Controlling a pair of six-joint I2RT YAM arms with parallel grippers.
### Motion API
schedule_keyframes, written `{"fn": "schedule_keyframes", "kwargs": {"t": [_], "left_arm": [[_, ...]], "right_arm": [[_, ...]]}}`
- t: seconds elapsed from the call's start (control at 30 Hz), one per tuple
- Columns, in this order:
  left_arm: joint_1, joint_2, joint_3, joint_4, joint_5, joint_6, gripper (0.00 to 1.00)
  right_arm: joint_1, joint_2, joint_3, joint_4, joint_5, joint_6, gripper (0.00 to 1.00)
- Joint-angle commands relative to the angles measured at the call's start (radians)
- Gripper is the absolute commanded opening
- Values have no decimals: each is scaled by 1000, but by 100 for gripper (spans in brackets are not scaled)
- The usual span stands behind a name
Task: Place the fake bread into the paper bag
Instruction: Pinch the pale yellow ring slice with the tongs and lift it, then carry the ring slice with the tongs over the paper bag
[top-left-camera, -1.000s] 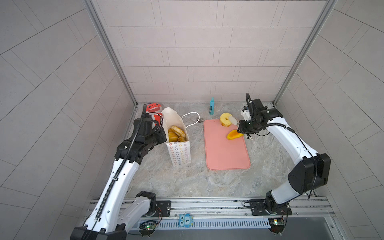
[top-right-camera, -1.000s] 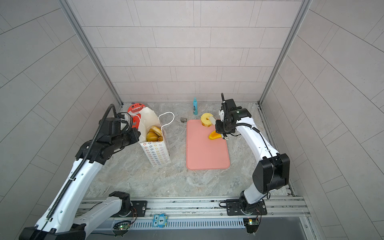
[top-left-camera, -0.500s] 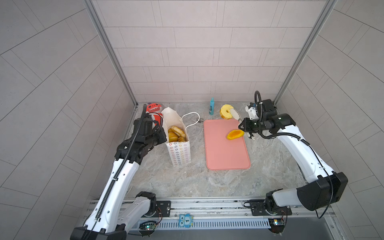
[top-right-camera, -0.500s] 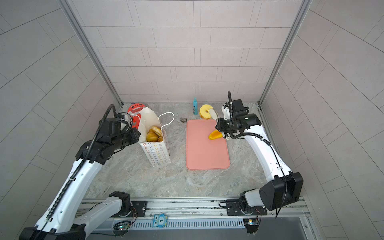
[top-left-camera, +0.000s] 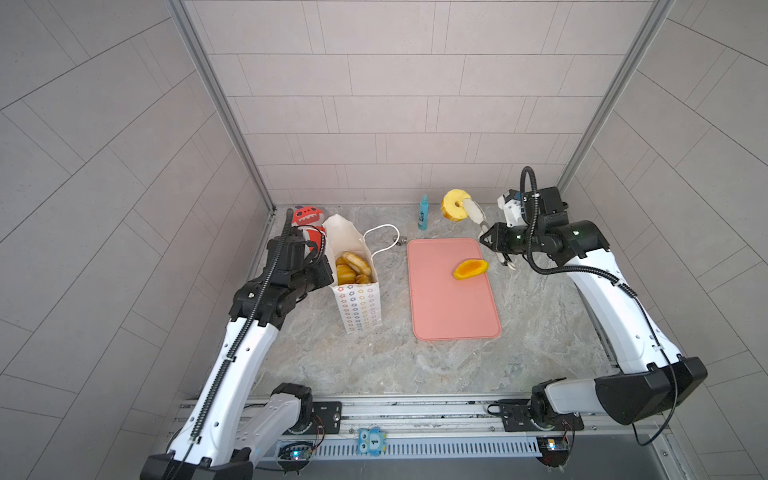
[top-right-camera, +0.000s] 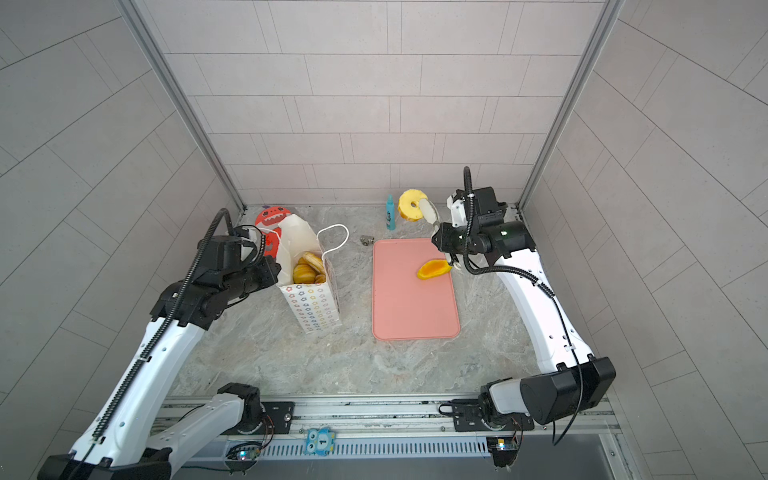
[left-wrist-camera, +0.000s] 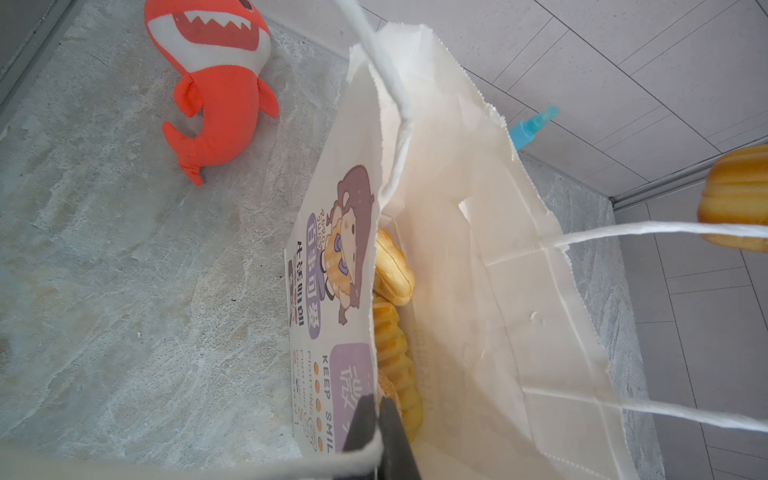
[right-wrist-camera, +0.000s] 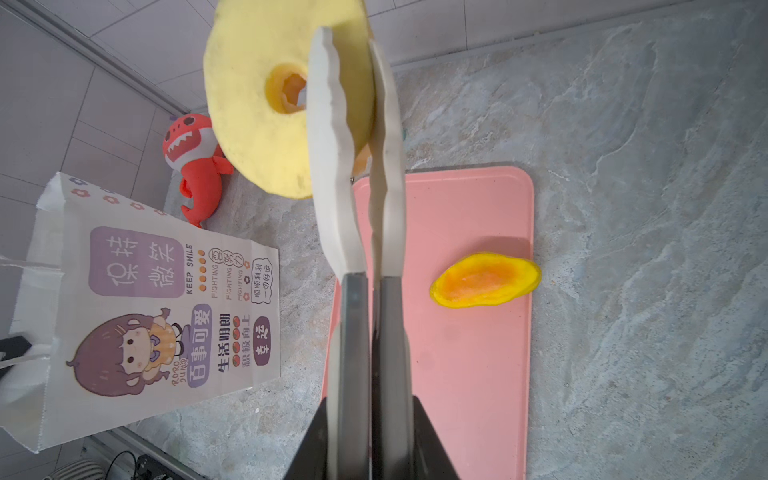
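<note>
Two grippers each grip something: the right gripper (right-wrist-camera: 352, 58) has its fingers closed on the pale ring (top-left-camera: 452, 209), holding it on edge in the air near the far wall, past the far right corner of the tray (top-left-camera: 453, 307). The left gripper (left-wrist-camera: 376, 419) is pinched tight on the left wall of the bag (top-left-camera: 359, 307), which stands upright at the left. Several buns (top-left-camera: 353, 268) lie inside the bag, one orange piece (top-left-camera: 469, 269) rests on the tray's far right part, and a shark (top-left-camera: 305, 216) lies just beyond the bag.
</note>
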Motion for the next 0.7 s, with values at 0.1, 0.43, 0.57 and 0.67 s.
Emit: {"fn": "schedule_keyframes", "kwargs": {"t": [0.1, 0.43, 0.57, 0.67], "left_arm": [[6, -11, 24, -34, -5, 13, 6], [5, -12, 31, -38, -7, 12, 6], [6, -14, 31, -37, -7, 13, 6], [6, -16, 31, -38, -7, 13, 6]], "right_arm": [[-6, -35, 119, -17, -5, 10, 23], [-7, -10, 264, -70, -28, 6, 23], [-5, -4, 295, -84, -51, 6, 23], [4, -8, 303, -82, -63, 8, 23]]}}
